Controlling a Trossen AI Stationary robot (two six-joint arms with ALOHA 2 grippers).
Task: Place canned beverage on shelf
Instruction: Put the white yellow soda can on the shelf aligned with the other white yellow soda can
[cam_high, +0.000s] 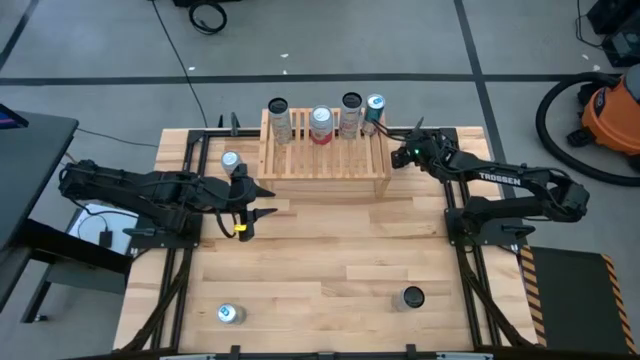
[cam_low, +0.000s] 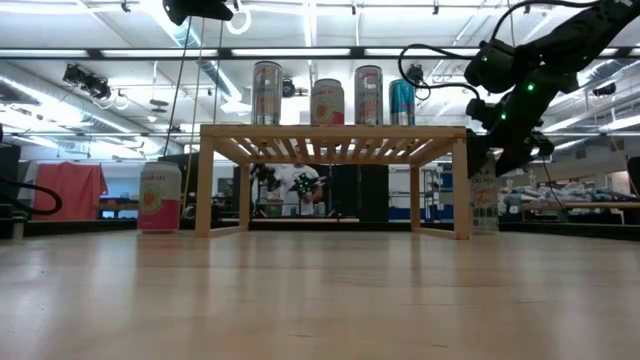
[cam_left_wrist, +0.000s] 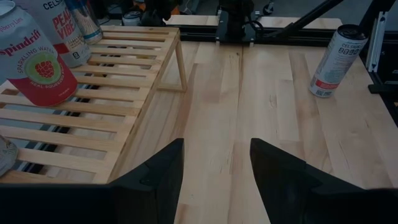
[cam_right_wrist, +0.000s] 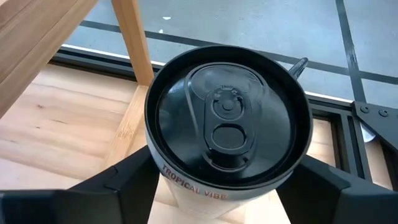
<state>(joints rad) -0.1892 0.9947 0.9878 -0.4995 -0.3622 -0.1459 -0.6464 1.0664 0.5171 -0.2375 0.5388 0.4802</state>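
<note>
Wooden table (cam_high: 330, 270) mostly bare, right gripper (cam_right_wrist: 214, 180) fingers straddling black-topped can (cam_right_wrist: 227, 124) beside shelf (cam_high: 325, 160), left gripper (cam_left_wrist: 214, 180) fingers apart

The right arm reaches from its base at the table's right side toward the far right, wrist angled down. Its right gripper (cam_high: 404, 155) has both fingers spread, one on either side of a black-topped can (cam_right_wrist: 227, 127). The left arm lies stretched across the table's left side, left gripper (cam_high: 262, 202) with fingers parted, holding nothing.
</note>
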